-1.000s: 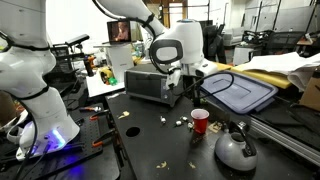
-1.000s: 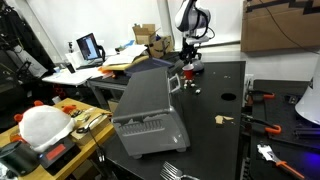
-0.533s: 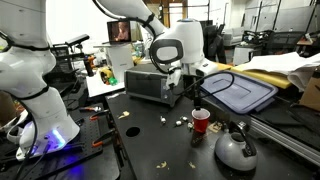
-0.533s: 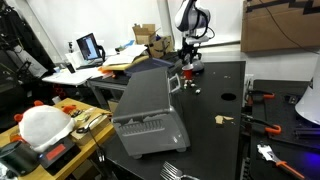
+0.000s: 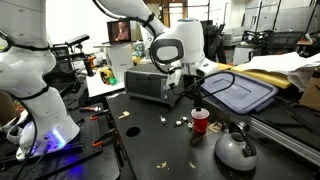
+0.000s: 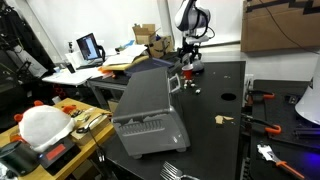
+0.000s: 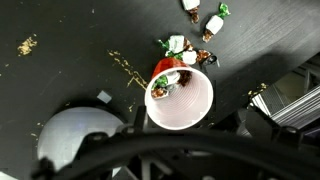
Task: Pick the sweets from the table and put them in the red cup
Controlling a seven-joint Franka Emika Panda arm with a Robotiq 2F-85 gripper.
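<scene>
Centred over small red tapered plastic cup near edge of matte black desk so dropped tiny wrapped sweets land inside, others lying just beside cup: tool, fully open, nothing visibly gripped.

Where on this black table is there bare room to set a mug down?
In an exterior view, the widest mostly bare stretch of the black table lies between the grey appliance and the table's edge. Around the red plastic cup it is crowded: wrapped sweets, the round grey kettle and the gripper above.
</scene>
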